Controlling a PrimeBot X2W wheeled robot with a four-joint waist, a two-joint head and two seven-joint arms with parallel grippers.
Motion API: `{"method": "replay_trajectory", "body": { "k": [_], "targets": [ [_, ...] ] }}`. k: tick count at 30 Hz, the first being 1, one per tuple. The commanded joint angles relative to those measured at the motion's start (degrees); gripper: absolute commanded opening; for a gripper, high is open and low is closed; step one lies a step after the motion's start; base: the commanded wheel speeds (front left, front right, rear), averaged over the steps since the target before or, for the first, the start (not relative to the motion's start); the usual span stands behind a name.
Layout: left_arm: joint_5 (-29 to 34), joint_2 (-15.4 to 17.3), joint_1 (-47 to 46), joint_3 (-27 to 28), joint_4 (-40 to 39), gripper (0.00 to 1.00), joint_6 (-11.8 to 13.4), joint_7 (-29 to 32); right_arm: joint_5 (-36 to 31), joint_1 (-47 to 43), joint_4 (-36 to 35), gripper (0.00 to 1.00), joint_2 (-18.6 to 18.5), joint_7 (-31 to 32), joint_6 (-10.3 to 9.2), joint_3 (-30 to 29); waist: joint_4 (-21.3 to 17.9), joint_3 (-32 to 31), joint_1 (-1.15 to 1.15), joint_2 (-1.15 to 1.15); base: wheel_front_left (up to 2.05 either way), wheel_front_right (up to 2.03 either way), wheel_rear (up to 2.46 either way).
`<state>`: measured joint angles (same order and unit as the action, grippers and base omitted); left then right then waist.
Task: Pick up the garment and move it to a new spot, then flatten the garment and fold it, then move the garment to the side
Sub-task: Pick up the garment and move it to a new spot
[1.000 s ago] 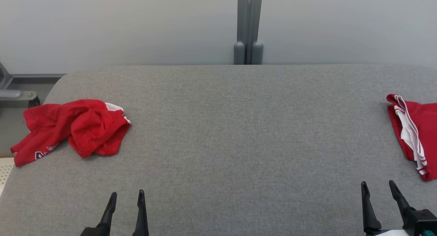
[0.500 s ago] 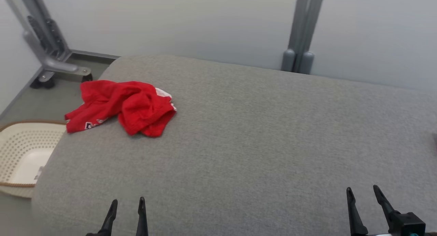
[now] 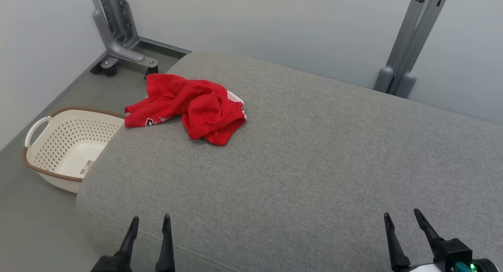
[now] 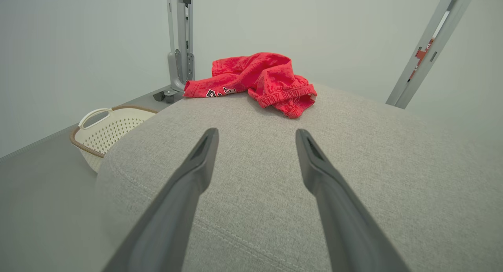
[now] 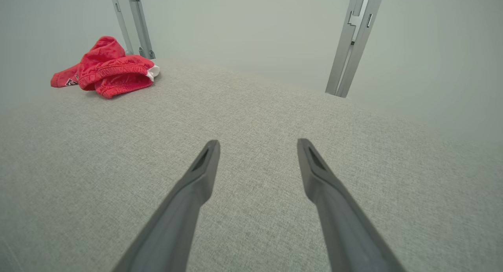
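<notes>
Garment (image 3: pixel 188 107): lay crumpled far-left on the grey surface (image 3: pixel 314 154), not yet picked up.
Left gripper (image 3: pixel 151 217): spread wide, empty, ready to reach.
Right gripper (image 3: pixel 401 212): spread, empty.

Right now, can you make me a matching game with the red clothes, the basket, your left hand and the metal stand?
Things:
1. red garment
2. basket
3. left hand
4. metal stand

Places or states:
A. open, holding nothing
B. grey, upright by the wall
C. crumpled on the grey cushion
D. cream with little holes, down on the floor

Right pairs: 1-C, 2-D, 3-A, 4-B.
</notes>
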<state>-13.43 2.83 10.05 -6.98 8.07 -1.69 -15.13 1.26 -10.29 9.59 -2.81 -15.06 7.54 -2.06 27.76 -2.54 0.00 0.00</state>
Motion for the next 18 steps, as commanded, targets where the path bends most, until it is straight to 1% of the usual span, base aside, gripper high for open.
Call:
{"method": "replay_trajectory", "body": {
  "k": [1, 5, 7, 10, 12, 15, 17, 18],
  "targets": [
    [-0.1, 0.1, -3.5, -0.5, 0.6, 1.00, -0.7, 0.0, -1.0, 0.7, -0.6, 1.00, -0.2, -0.2, -0.11, -0.2, -2.6, 3.9, 0.00, 0.00, 0.00, 0.00, 0.00],
    [-1.9, 0.1, -14.1, -3.0, 6.0, 1.00, -2.4, 0.0, -4.3, 4.1, -1.9, 1.00, -0.2, -0.2, -0.11, -1.0, -6.1, 11.9, 0.00, 0.00, 0.00, 0.00, 0.00],
    [-2.0, 0.1, -20.9, -4.2, 10.3, 1.00, -3.2, 0.0, -5.8, 6.4, -2.5, 1.00, -0.5, -0.2, -0.11, -1.2, -8.0, 16.4, 0.00, 0.00, 0.00, 0.00, 0.00],
    [-3.8, 0.1, -32.1, -5.4, 17.8, 1.00, -4.3, 0.9, -7.4, 10.6, -3.6, 1.00, -1.6, -0.2, -0.11, -1.0, -10.9, 23.4, 0.00, 0.00, 0.00, 0.00, 0.00],
    [-4.9, 0.5, -39.1, -4.7, 23.0, 1.00, -4.6, 1.8, -7.7, 12.8, -3.9, 1.00, -2.2, -0.2, -0.11, -0.8, -12.5, 26.9, 0.00, 0.00, 0.00, 0.00, 0.00],
    [-7.0, 1.1, -47.2, -4.4, 31.0, 1.00, -5.3, 4.5, -8.0, 15.6, -4.3, 1.00, -2.8, -0.2, -0.11, -0.4, -14.6, 30.6, 0.00, 0.00, 0.00, 0.00, 0.00],
    [-9.9, 1.9, -51.6, -3.3, 36.2, 1.00, -5.6, 6.4, -8.2, 17.3, -4.4, 1.00, -2.9, -0.2, -0.11, 0.2, -16.3, 32.1, 0.00, 0.00, 0.00, 0.00, 0.00],
    [-10.6, 2.9, -53.7, -3.1, 38.8, 1.00, -5.7, 7.4, -8.2, 18.1, -4.5, 1.00, -2.9, -0.2, -0.11, 0.3, -17.2, 32.7, 0.00, 0.00, 0.00, 0.00, 0.00]
  ]
}}
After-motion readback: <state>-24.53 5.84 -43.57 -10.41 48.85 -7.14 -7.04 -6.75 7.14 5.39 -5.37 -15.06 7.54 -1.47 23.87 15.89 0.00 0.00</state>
